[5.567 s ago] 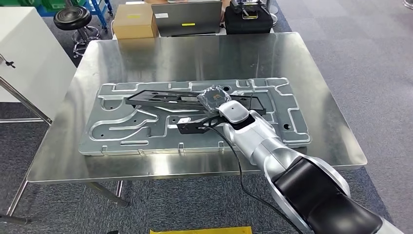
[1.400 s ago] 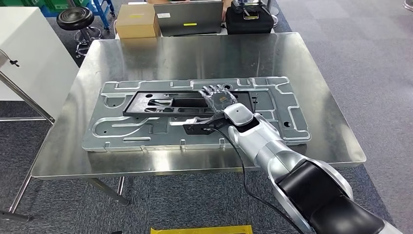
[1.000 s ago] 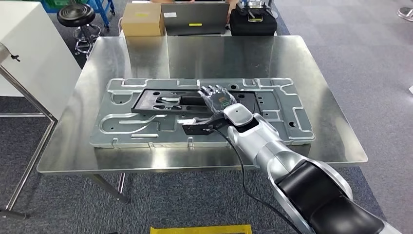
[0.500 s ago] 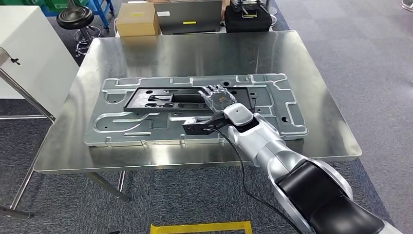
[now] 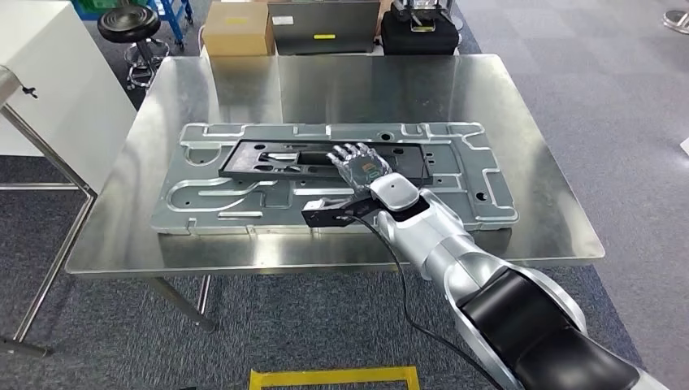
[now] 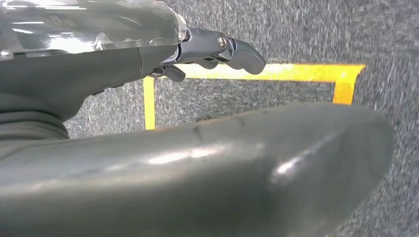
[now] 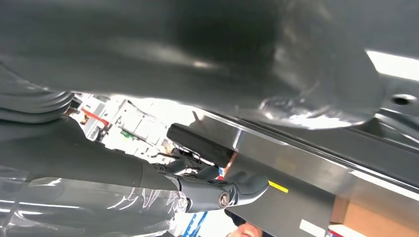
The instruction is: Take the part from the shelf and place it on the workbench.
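Observation:
The long black part (image 5: 276, 158) lies flat in the recess of a big silver plate (image 5: 203, 199) on the steel workbench (image 5: 366, 89). In the head view my right hand (image 5: 357, 162) hovers over the part's right half with fingers spread, holding nothing; whether it touches the part I cannot tell. The right wrist view shows its dark fingers (image 7: 217, 190) extended, close to the metal surface. In the left wrist view my left hand (image 6: 148, 163) hangs over grey carpet with fingers (image 6: 217, 47) stretched out and nothing in them.
A white cabinet (image 5: 49, 73) stands left of the workbench. Behind the bench are a cardboard box (image 5: 238, 36), a black stool (image 5: 130, 24), a grey case (image 5: 325, 16) and a black case (image 5: 418, 32). Yellow floor tape (image 5: 333, 378) runs near my feet.
Some seconds ago my right hand held the part tilted above the plate; now the part lies flat and the fingers are spread. The view itself has shifted slightly.

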Tool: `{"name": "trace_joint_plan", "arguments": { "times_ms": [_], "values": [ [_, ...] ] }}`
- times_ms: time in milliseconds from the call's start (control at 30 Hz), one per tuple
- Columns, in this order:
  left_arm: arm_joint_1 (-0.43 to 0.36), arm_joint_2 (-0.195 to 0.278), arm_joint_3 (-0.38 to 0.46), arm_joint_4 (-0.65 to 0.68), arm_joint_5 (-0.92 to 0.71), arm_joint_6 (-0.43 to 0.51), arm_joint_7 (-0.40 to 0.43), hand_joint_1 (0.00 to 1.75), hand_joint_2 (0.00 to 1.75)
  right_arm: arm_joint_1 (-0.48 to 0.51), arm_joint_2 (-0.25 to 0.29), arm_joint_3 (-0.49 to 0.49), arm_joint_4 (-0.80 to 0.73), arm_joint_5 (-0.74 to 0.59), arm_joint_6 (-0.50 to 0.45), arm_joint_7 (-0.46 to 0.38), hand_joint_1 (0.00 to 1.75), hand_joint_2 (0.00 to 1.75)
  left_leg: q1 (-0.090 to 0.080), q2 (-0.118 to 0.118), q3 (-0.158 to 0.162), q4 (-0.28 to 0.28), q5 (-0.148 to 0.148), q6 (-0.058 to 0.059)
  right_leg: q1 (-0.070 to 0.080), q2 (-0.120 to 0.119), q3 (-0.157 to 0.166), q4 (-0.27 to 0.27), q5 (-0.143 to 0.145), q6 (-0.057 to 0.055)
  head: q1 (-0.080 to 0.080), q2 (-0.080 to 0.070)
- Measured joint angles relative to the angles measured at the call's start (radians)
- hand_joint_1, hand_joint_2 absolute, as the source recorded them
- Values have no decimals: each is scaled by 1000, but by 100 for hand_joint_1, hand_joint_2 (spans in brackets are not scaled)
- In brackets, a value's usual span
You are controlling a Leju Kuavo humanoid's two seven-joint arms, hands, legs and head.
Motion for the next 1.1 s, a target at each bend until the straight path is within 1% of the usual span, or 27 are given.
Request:
{"name": "trace_joint_plan", "arguments": {
  "times_ms": [67, 100, 133, 167, 200, 233, 267, 300, 333, 367, 433, 467, 500, 533, 600, 633, 667, 700, 767, 800, 833, 867, 933, 967, 1000, 1033, 1100],
  "values": [
    [0, 0, 0, 0, 0, 0, 0, 0, 0, 1, 0, 0, 1, 0, 1, 0, 0, 0, 0, 1, -8, -1, 6, 6, -4, 0, -49, 122, -71, 9, 0, 0],
    [0, 0, 0, 0, 0, 0, 0, 0, 0, 2, 0, 0, 2, 0, 1, 0, 0, 0, 0, 2, -12, 0, 9, 6, -6, 0, -73, 182, -97, 12, 0, 0],
    [1, 0, 0, 0, 0, -1, 0, 0, 0, 4, 0, 0, 3, 0, 1, 0, 0, 0, 0, 2, -17, 1, 11, 6, -8, 0, -84, 214, -105, 14, 0, 0],
    [1, 0, 0, 0, -1, -1, 0, 0, 0, 5, 0, 0, 4, 0, 1, 1, 0, 0, 0, 1, -20, 2, 13, 4, -9, 0, -77, 210, -95, 15, 0, 0],
    [2, 0, 0, 0, -2, -2, 0, 0, 0, 5, 0, 0, 4, 0, 1, 1, 0, 0, 0, 1, -22, 4, 14, 3, -10, 0, -50, 166, -69, 13, 0, 0],
    [2, 0, 0, 0, -2, -2, 0, 0, 0, 4, 0, 0, 4, 0, 1, 1, 0, 0, 0, 1, -23, 5, 15, 1, -11, 0, -10, 96, -36, 10, 0, 0],
    [1, 0, 0, 0, -3, -2, 0, 0, 0, 3, 0, 0, 3, -1, 1, 1, 0, 0, -2, 1, -24, 6, 17, -2, -9, 0, 27, 28, -14, 6, 0, 0],
    [1, 0, 0, 0, -3, -3, -1, 0, 0, 2, 0, 0, 3, -1, 1, 1, 0, 0, -3, 1, -26, 7, 18, -7, -6, 0, 53, -24, 1, 1, 0, 0],
    [0, 0, 0, 0, -3, -3, -1, 0, 0, 1, 0, 0, 3, -1, 1, 1, 0, 0, -4, 1, -29, 7, 21, -12, -4, 1, 64, -51, 5, -4, 0, 0],
    [0, 0, 0, 0, -3, -4, -1, 0, 0, 1, -1, -1, 3, -1, 1, 1, 0, 0, -5, 1, -31, 6, 24, -18, -1, 1, 64, -57, 4, -8, 0, 0],
    [1, 0, 0, 0, -3, -4, -2, 0, 0, 1, -1, -1, 3, -2, 1, 1, 0, 0, -4, 1, -34, 4, 26, -30, -4, 1, 60, -64, 14, -20, 0, 0],
    [1, 0, 0, 0, -3, -4, -2, 0, 0, 0, -1, -1, 3, -2, 1, 2, 0, 0, -4, 1, -39, 14, 16, -35, -6, 0, 59, -69, 20, -27, 0, 0],
    [1, 0, 0, 0, -3, -4, -2, 0, 0, 0, -1, -1, 3, -2, 1, 2, 0, 0, -4, 0, -51, 42, -8, -39, -9, -1, 58, -74, 25, -34, 0, 0],
    [1, 0, 0, 0, -3, -4, -2, 0, 0, -1, -1, -1, 3, -2, 1, 2, 0, 0, -2, 0, -71, 93, -42, -41, -9, -2, 55, -76, 30, -38, 0, 0],
    [1, 0, 0, 0, -3, -4, -2, 0, 0, 0, 0, -1, 3, -2, 1, 2, 0, 0, -2, 0, -119, 224, -112, -46, -8, -2, 47, -76, 35, -43, 0, 0],
    [2, 0, 0, 0, -3, -4, -2, 0, 0, 0, 0, -1, 3, -2, 1, 2, 0, 0, -2, 0, -132, 266, -126, -48, -7, -2, 43, -75, 38, -43, 0, 0],
    [2, 0, 0, 0, -3, -4, -2, 0, 0, 1, 0, -1, 4, -2, 1, 2, 0, 0, -1, 1, -127, 270, -121, -49, -6, -2, 40, -74, 40, -42, 0, 0],
    [2, 0, 0, 0, -3, -4, -2, 0, 0, 1, 0, -1, 5, -2, 1, 2, 0, 0, -1, 1, -103, 236, -99, -48, -6, -2, 38, -72, 42, -41, 0, 0],
    [1, 0, 0, 0, -3, -4, -3, 0, 0, 1, 0, -2, 6, -2, 0, 1, 0, 0, -2, 0, -26, 107, -46, -43, -4, -1, 33, -66, 43, -36, 0, 0],
    [0, 0, 0, 0, -3, -4, -4, 0, 0, 1, 0, -2, 6, -2, 0, 1, 0, 0, -3, 0, 2, 53, -32, -38, -2, -1, 30, -61, 44, -32, 0, 0],
    [0, 0, 0, 0, -3, -4, -5, 0, 0, 0, -1, -2, 6, -2, 0, 1, 0, 0, -5, -1, 18, 21, -26, -34, -1, -1, 25, -58, 46, -27, 0, 0],
    [0, 0, 0, 0, -3, -4, -6, 0, 0, 1, -1, -2, 6, -2, 0, 0, 0, 0, -7, -1, 19, 11, -28, -29, 0, -1, 21, -58, 49, -21, 0, 0],
    [2, 0, 0, 0, -4, -4, -7, 0, 0, 2, -1, -3, 6, -3, 0, 0, 0, 0, -5, -1, 13, 7, -20, -16, 0, 0, 16, -58, 54, -10, 0, 0],
    [2, 0, 0, 0, -4, -4, -8, 0, 0, 2, -2, -3, 6, -3, 0, 0, 0, 0, -3, 0, 11, 4, -14, -9, 0, 0, 11, -50, 46, -4, 0, 0],
    [2, -1, 0, 0, -4, -4, -8, 0, 0, 2, -3, -3, 6, -3, 0, 0, 0, 0, -1, 1, 8, 0, -8, -2, -1, 1, 0, -26, 26, 1, 0, 0],
    [1, -1, 0, 0, -4, -3, -8, 0, 0, 2, -4, -3, 7, -3, 0, 1, 0, 0, 0, 2, 5, -3, -2, 4, -3, 1, -18, 18, -6, 7, 0, 0],
    [1, -1, 0, 0, -4, -3, -7, 0, 0, 4, -7, -3, 8, -3, 0, 1, 0, 0, -1, 3, -6, -2, 6, 9, -5, 1, -70, 148, -78, 15, 0, 0]
  ]
}}
